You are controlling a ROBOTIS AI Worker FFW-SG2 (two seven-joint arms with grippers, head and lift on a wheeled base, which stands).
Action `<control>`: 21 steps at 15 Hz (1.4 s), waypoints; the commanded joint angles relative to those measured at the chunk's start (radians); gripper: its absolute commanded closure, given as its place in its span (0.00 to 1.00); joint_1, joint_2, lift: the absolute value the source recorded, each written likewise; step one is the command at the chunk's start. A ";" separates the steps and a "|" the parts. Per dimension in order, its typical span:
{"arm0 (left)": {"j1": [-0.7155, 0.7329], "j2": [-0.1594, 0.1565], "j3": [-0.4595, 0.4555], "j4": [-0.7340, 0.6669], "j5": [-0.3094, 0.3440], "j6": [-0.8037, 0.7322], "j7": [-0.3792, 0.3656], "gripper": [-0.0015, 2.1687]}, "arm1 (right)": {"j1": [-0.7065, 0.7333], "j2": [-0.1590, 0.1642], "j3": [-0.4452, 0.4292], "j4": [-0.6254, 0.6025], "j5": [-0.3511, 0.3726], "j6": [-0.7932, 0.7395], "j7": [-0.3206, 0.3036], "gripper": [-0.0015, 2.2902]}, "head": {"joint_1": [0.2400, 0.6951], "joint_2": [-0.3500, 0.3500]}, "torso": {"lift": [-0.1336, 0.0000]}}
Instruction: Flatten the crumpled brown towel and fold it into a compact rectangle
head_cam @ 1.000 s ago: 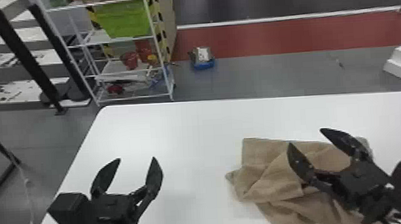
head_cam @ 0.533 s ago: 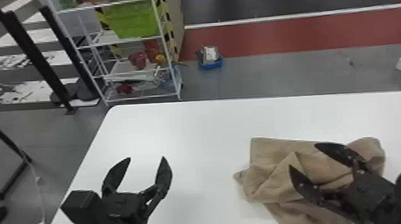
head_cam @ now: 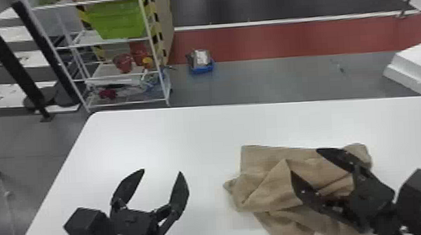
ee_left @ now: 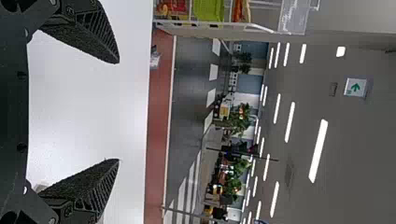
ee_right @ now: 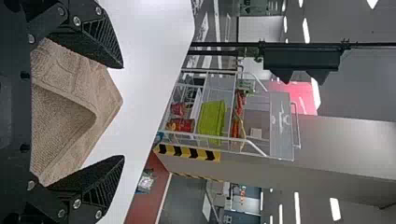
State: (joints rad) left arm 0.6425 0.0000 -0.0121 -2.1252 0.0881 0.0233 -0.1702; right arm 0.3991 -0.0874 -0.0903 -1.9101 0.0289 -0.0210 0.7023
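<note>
Grey floor (head_cam: 269,79): ran beyond the far edge of the table, with a dull red band (head_cam: 285,41) across it farther back.
White wire-framed shelf unit (head_cam: 88,38): stood on the floor past the table's far left corner, holding a bright green plastic bin (head_cam: 117,22) above some red containers (head_cam: 123,62).
Blue tray (head_cam: 202,69): sat on the floor just beside the shelf unit, with something silvery in it.
White table (head_cam: 186,134): flat, smooth top, rounded at its far left corner.
Brown cloth towel (head_cam: 258,188): lay on the right part of the table, rumpled, with layers doubled over one another, a raised diagonal fold, and a small point of cloth poking out toward the left.
Black left claw (head_cam: 162,171): open over the left part of the table, its two flat fingers well apart and nothing between them, clear of the towel.
Black right claw (head_cam: 305,161): open too, over the right side of the towel, fingers spread; the tips seemed to be above the cloth, though contact was hard to judge, and neither finger pinched it.
</note>
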 commanded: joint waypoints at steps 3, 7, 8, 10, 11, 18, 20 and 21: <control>0.000 -0.003 -0.006 -0.002 -0.005 0.004 0.000 0.07 | -0.034 0.000 -0.005 0.066 0.019 0.008 0.000 0.10 | 1.00 0.55 | 0.07; 0.003 -0.003 -0.005 -0.004 -0.007 0.004 0.000 0.07 | -0.068 0.000 0.024 0.112 0.052 0.042 0.000 0.14 | 1.00 0.55 | 0.07; 0.003 -0.003 -0.005 -0.004 -0.007 0.004 0.000 0.07 | -0.075 0.000 0.038 0.125 0.066 0.042 0.000 0.14 | 1.00 0.55 | 0.07; 0.003 -0.003 -0.002 -0.004 -0.007 0.004 0.000 0.07 | -0.092 -0.002 0.063 0.146 0.094 0.063 0.000 0.14 | 1.00 0.57 | 0.07; 0.003 -0.003 0.000 -0.004 -0.007 0.004 0.000 0.07 | -0.097 -0.002 0.069 0.154 0.095 0.063 0.000 0.14 | 1.00 0.58 | 0.07; 0.003 -0.003 0.003 -0.002 -0.007 0.004 0.000 0.07 | -0.111 -0.003 0.118 0.166 0.117 0.063 0.000 0.43 | 1.00 0.65 | 0.07; 0.003 -0.003 0.004 -0.001 -0.007 0.004 0.000 0.07 | -0.112 -0.003 0.119 0.166 0.112 0.060 0.011 0.43 | 1.00 0.66 | 0.07; 0.003 -0.003 0.004 0.001 -0.007 0.004 0.000 0.07 | -0.112 -0.002 0.119 0.168 0.086 0.039 0.034 0.47 | 1.00 0.66 | 0.07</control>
State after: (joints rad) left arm 0.6459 0.0000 -0.0083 -2.1260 0.0816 0.0269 -0.1703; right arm 0.2873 -0.0904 0.0287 -1.7435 0.1374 0.0355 0.7236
